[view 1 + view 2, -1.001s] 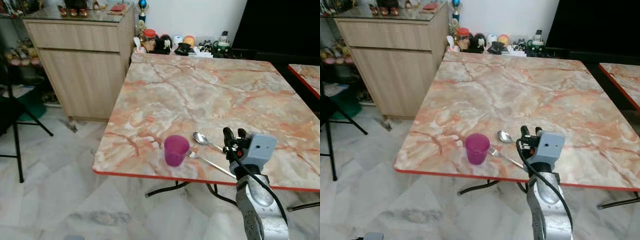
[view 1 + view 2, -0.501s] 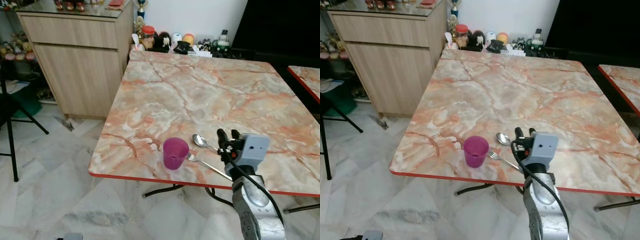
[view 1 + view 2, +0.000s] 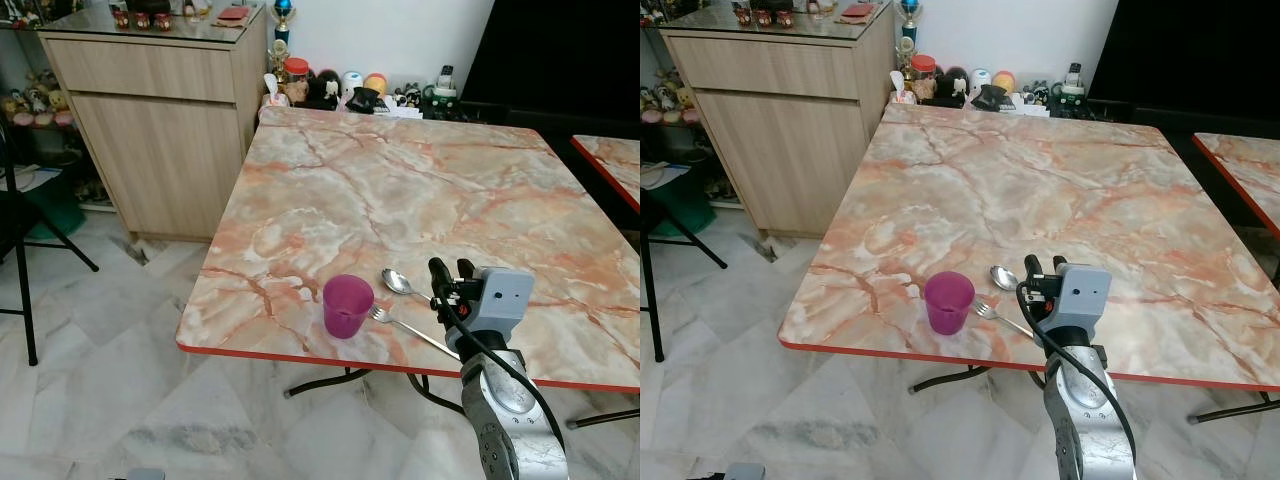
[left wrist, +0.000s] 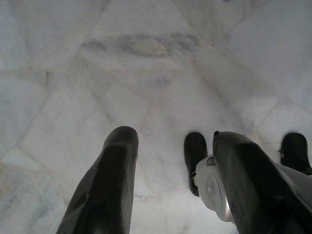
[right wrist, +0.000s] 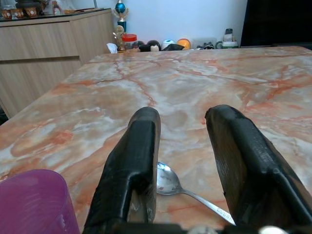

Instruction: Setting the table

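Black fingers of the right pincer sit spread and empty over the spoon, a touch lower than a second ago, so it looks like it's closing in. Fork and purple cup lie just beside. Left pincer hangs spread over floor; nothing blocks.
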You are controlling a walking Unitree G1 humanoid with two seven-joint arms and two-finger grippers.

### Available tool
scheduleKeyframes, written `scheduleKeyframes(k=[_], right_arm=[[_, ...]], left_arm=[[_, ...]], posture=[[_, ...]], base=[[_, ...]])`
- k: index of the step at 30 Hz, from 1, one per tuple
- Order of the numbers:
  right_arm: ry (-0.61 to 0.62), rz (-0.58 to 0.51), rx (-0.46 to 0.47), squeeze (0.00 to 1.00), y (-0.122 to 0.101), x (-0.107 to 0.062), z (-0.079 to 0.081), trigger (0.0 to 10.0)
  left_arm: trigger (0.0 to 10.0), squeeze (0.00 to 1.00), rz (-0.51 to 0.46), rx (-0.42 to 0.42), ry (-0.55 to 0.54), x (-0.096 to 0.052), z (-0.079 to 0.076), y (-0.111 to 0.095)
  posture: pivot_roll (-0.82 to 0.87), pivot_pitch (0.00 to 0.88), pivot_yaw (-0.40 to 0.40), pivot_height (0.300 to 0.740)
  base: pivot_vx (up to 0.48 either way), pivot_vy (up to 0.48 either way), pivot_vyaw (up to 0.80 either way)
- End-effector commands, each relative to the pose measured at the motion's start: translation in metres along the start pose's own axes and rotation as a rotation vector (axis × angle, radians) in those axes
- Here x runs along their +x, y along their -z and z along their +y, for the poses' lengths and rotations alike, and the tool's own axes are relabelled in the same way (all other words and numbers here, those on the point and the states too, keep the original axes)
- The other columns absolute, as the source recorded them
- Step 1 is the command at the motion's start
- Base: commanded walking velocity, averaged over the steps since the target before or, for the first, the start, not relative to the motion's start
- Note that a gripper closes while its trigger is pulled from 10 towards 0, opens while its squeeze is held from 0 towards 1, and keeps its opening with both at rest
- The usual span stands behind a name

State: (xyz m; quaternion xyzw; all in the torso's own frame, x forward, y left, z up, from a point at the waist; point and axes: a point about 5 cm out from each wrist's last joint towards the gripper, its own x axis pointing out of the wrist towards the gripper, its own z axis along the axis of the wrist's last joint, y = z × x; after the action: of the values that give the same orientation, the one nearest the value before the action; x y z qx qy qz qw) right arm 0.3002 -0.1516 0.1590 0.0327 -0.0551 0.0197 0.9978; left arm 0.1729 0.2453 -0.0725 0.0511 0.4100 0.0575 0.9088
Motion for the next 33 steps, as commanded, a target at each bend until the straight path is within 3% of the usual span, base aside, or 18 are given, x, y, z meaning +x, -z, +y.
scheduleKeyframes(k=[1, 8, 23, 33], right_arm=[[0.015, 0.003, 0.0, 0.0, 0.0001, 0.0005, -0.0035, 10.0], [0.019, 0.002, 0.001, 0.0, -0.0003, 0.0005, -0.0041, 10.0], [0.013, -0.001, 0.005, 0.0, -0.0005, 0.0018, -0.0014, 10.0], [0.033, 0.005, -0.002, 0.0, 0.0004, -0.0017, -0.0061, 10.0]], left_arm=[[10.0, 0.0, 0.023, -0.013, -0.004, -0.0019, 0.0, 0.0073], [10.0, 0.0, 0.021, -0.015, -0.005, -0.0019, -0.0001, 0.0071], [10.0, 0.0, 0.025, -0.017, -0.009, -0.0022, -0.0006, 0.0085], [10.0, 0.0, 0.03, -0.007, -0.009, -0.0023, -0.0025, 0.0097]], posture=[[0.03, 0.111, -0.053, 0.74], [0.03, 0.111, -0.054, 0.74], [0.04, 0.114, -0.058, 0.74], [0.03, 0.12, -0.062, 0.74]], base=[[0.0, 0.0, 0.0], [0.0, 0.0, 0.0], [0.278, 0.0, 0.0], [0.0, 0.0, 0.0]])
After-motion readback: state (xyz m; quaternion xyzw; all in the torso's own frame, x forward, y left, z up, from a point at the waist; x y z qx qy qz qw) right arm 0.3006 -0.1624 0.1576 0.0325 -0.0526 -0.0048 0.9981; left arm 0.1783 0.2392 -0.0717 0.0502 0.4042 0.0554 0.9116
